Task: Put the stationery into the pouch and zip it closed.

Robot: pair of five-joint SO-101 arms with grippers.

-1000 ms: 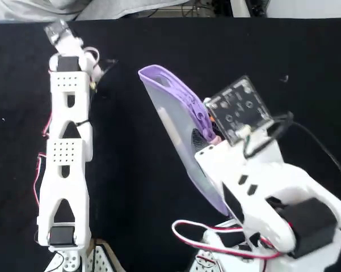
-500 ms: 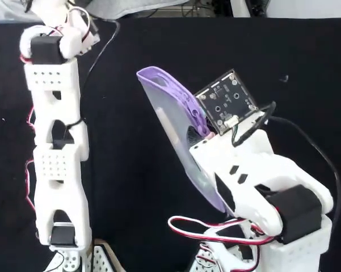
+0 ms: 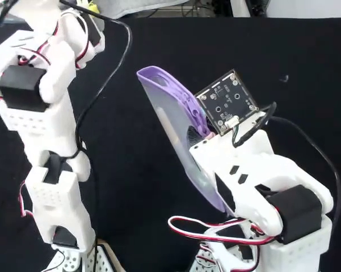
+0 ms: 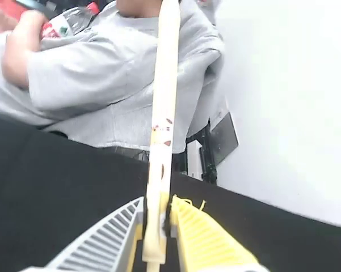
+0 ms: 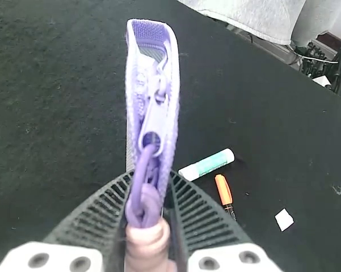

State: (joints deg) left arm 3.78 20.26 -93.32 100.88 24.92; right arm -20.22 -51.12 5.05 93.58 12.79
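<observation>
I've got the purple pouch (image 3: 171,107) raised on edge mid-table. It runs from far left to near right, and its zipper end and purple pull cord are pinched in the right gripper (image 5: 149,181). A white-and-green glue stick (image 5: 206,165) and an orange pen (image 5: 223,192) lie just beside each other on the table, with a small white piece (image 5: 283,219) nearby. The left gripper (image 4: 157,211) clamps a pale stick (image 4: 164,85) upright, possibly a ruler.

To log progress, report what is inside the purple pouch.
Nothing inside can be made out: the purple pouch is seen zip-edge on, and its pale side reveals no clear contents. A glue stick and an orange pen lie outside, on the table.
</observation>
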